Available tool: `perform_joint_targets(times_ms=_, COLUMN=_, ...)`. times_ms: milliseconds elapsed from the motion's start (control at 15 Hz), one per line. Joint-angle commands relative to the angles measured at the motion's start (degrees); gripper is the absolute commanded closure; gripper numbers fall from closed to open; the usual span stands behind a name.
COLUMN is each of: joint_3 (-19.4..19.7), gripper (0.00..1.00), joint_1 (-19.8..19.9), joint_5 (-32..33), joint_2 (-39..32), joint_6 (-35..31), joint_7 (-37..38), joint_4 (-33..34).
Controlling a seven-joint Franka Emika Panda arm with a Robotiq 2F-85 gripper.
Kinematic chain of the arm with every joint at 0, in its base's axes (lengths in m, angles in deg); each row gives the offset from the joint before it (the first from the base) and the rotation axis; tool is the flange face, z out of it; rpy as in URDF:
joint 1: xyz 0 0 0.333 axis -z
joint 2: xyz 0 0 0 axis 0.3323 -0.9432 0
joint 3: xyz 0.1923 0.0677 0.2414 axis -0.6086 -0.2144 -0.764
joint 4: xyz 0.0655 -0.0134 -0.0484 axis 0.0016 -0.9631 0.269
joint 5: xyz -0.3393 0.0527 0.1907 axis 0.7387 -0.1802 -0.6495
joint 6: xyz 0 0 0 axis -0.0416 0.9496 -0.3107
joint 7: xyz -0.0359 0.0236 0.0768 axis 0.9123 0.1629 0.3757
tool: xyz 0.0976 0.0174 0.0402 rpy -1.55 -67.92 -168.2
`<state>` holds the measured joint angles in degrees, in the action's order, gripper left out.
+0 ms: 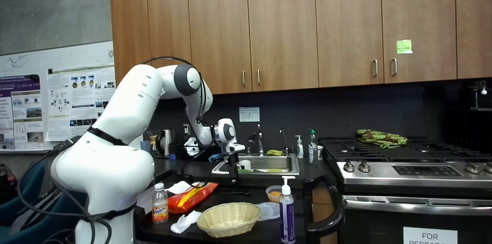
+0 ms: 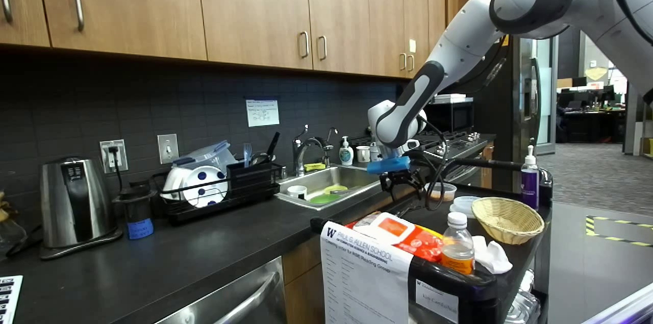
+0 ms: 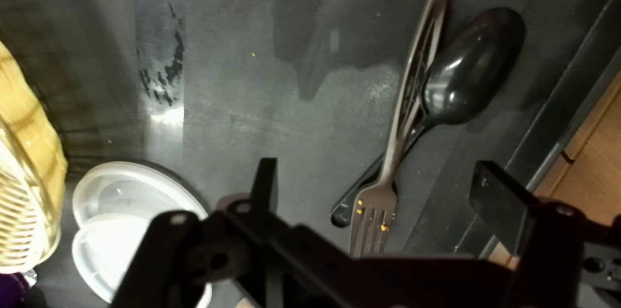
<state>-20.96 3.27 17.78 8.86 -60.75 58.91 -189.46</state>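
Kitchen: wooden wall cabinets hang over a dark backsplash; a black tabletop stands below.
Plastic fork: brown, lying on the tabletop across the handle of a black plastic spoon, tines towards the bottom of the wrist view, yellow crumbs on them.
Black plastic spoon: bowl beside the fork's handle, the end of its own handle showing past the fork's other side.
Pincer: released, jaws spread wide, hanging above fork and spoon and apart from both; in the wrist view the tines show between the jaws.
Round lids: two, whitish and translucent, one overlapping the other.
Wicker basket: pale yellow, just beside the lids, on the tabletop's side away from the sink.
Food tub: small, something orange-yellow inside, near the lids.
Pump bottle: purple with a white pump, upright.
Welch's bottle: white cap, orange label, upright at the opposite end, next to a red and yellow bag.
Crumpled tissue: white, between the Welch's bottle and the basket.
Sink: steel, beyond the tabletop, a white cup inside.
Dish rack: black, holding a blue-dotted plate.
Stove: green-and-brown oven mitt on its grates.
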Motion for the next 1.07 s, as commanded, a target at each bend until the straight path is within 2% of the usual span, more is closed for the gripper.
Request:
perform_joint_targets(times_ms=0, joint_3=0.47, gripper=0.0, joint_1=-0.16, joint_5=0.47, joint_2=0.22, joint_6=0.39, joint_7=2.97, joint_4=-1.08)
perform_joint_targets(times_ms=600, joint_3=1.14, gripper=0.0, joint_1=1.01, joint_5=0.4, joint_2=-2.08, joint_6=-2.22, joint_7=3.57, joint_4=-2.07)
perform_joint_targets(times_ms=667, joint_3=1.18, gripper=0.07, joint_1=0.92, joint_5=0.44, joint_2=-2.24, joint_6=-2.35, joint_7=3.53, joint_4=-2.02)
perform_joint_targets(times_ms=733, joint_3=1.21, gripper=0.26, joint_1=0.78, joint_5=0.54, joint_2=-2.22, joint_6=-2.53, joint_7=3.53, joint_4=-1.92)
perform_joint_targets(times_ms=1000, joint_3=1.24, gripper=0.53, joint_1=0.16, joint_5=0.95, joint_2=-1.55, joint_6=-2.34, joint_7=3.32, joint_4=-1.17)
